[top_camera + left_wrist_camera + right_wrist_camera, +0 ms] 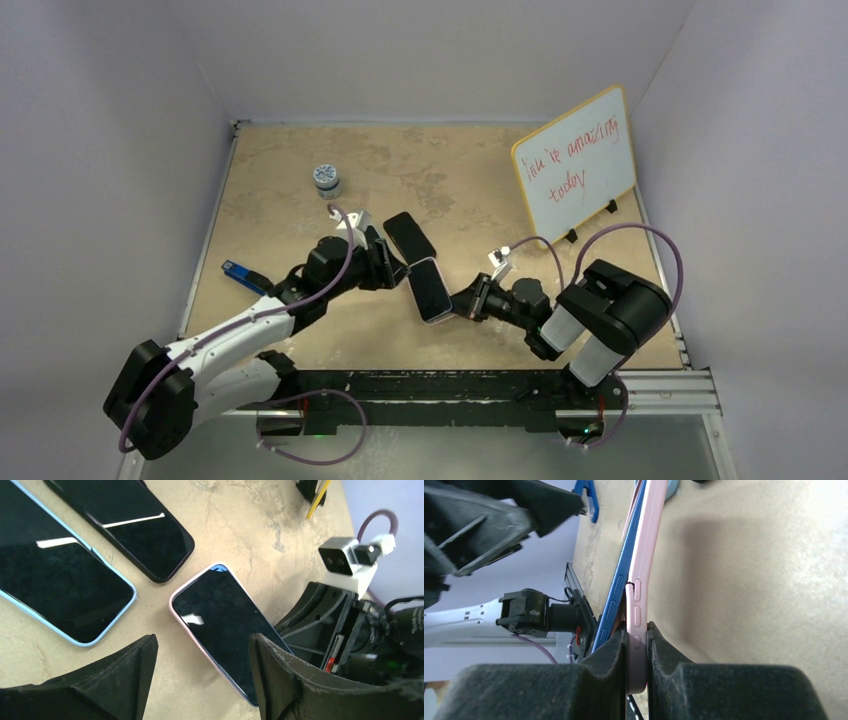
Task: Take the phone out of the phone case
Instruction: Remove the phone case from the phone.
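Note:
The phone, dark-screened with a blue edge, sits in a pink phone case low over the table. In the right wrist view the blue edge stands a little out of the case along one side. My right gripper is shut on the case's near end. My left gripper is open just left of the phone, with its fingers apart and touching nothing.
A black phone and a phone with a light-blue rim lie flat beside the left gripper. A whiteboard stands at the back right. A small jar and a blue object sit to the left.

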You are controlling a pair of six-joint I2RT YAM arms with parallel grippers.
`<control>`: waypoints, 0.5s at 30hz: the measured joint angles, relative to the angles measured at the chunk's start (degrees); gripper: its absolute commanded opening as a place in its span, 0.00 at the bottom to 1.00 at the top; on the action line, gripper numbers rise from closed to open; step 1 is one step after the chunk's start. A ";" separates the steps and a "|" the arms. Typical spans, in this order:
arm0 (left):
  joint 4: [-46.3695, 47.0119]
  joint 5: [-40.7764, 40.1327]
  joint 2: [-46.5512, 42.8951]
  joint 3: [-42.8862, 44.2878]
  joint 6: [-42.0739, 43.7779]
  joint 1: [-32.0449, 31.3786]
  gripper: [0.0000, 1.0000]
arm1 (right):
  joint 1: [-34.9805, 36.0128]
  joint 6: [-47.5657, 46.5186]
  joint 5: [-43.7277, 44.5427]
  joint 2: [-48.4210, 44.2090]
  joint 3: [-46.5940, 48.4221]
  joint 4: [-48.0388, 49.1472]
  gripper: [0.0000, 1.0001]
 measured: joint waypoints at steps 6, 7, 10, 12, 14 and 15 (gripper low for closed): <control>-10.01 -11.78 0.55 8.70 7.91 -13.40 0.70 | -0.15 3.61 1.49 2.69 -0.31 0.15 0.00; -11.06 -14.01 1.53 10.08 9.22 -16.28 0.70 | -0.15 4.26 1.53 3.13 -0.31 0.15 0.00; -13.31 -21.66 5.25 13.20 12.83 -24.63 0.70 | -0.15 5.88 1.86 4.09 -0.31 0.07 0.00; -14.97 -26.97 7.85 14.84 15.08 -29.75 0.69 | -0.15 6.73 2.19 4.31 -0.31 0.11 0.00; -16.24 -31.28 10.36 16.20 17.33 -33.57 0.68 | -0.15 7.41 2.40 4.37 -0.31 0.11 0.00; -16.87 -33.27 11.63 16.92 18.32 -35.10 0.68 | -0.15 7.63 2.45 4.37 -0.31 0.13 0.00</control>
